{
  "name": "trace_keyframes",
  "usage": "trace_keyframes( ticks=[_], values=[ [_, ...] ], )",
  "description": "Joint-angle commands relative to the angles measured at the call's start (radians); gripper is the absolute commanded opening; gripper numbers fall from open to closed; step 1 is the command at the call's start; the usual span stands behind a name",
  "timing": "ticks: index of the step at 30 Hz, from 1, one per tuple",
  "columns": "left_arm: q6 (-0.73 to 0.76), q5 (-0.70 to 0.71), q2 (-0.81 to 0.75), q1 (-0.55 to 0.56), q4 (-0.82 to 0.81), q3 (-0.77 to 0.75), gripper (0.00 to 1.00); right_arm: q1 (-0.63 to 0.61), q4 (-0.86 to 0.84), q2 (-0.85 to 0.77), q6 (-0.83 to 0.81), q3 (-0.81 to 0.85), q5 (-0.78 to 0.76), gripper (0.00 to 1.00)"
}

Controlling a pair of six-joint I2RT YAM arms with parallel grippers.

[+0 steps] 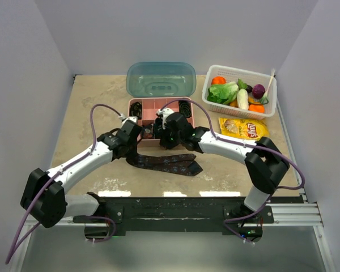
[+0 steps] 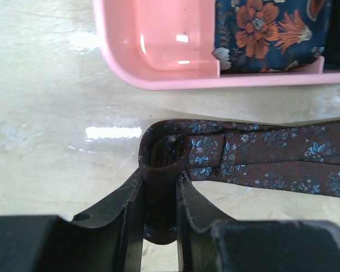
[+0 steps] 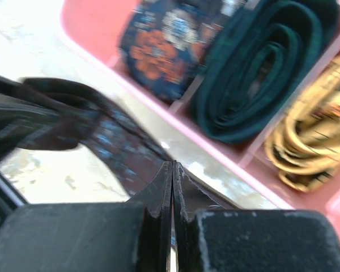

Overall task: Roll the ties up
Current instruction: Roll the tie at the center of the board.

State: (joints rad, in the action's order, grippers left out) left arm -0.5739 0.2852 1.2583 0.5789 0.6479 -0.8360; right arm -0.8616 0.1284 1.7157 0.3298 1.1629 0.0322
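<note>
1. Between the fingers of the left hand (image 2: pixel 161 175), which are partly closed, sits the folded middle of the maroon floral tie (image 2: pixel 272 161), curled into a first small loop. The pinch across the fabric probably gives the roll a core to wind around.
2. Just beside it, the right hand (image 3: pixel 173 170) has its fingers pressed together with nothing between them. It hangs over the flat run of the tie, likely to press or steer the fabric, though I cannot tell whether it touches.
3. Outward from both hands, the rest of the tie lies flat near the middle of the desk (image 1: pixel 73 130). Its wide pointed end reaches toward the right edge, apparently laid straight so it can feed into the roll.
4. Just behind the tie, toward the far edge, stands the pink divided tray (image 2: pixel 158 79). The compartment nearest the left hand is bare and probably waits for this tie. Other compartments hold a navy-and-orange floral roll (image 2: pixel 266 28), a dark green roll (image 3: pixel 255 73) and a gold coil (image 3: pixel 311 141).
5. At the far edge the teal lid (image 1: pixel 161 79) lies off the tray, leaving it open. The vegetable basket (image 1: pixel 241 72) in the far right corner and the chips bag (image 1: pixel 243 128) are close together.
</note>
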Motion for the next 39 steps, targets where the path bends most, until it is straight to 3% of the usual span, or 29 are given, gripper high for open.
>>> trace_keyframes(
  ticks=[1, 11, 17, 39],
  values=[
    [-0.015, 0.167, 0.021, 0.035, 0.085, -0.072, 0.00, 0.021, 0.022, -0.062, -0.025, -0.038, -0.031, 0.00],
    [-0.084, 0.328, 0.176, 0.159, 0.206, -0.152, 0.00, 0.035, 0.025, -0.077, -0.015, -0.066, -0.052, 0.00],
    [-0.119, 0.356, 0.289, 0.223, 0.216, -0.184, 0.00, 0.039, 0.024, -0.088, -0.012, -0.085, -0.058, 0.00],
    [-0.178, 0.100, 0.366, 0.257, -0.085, -0.063, 0.00, 0.042, 0.014, -0.087, -0.006, -0.118, -0.046, 0.00]
  ],
)
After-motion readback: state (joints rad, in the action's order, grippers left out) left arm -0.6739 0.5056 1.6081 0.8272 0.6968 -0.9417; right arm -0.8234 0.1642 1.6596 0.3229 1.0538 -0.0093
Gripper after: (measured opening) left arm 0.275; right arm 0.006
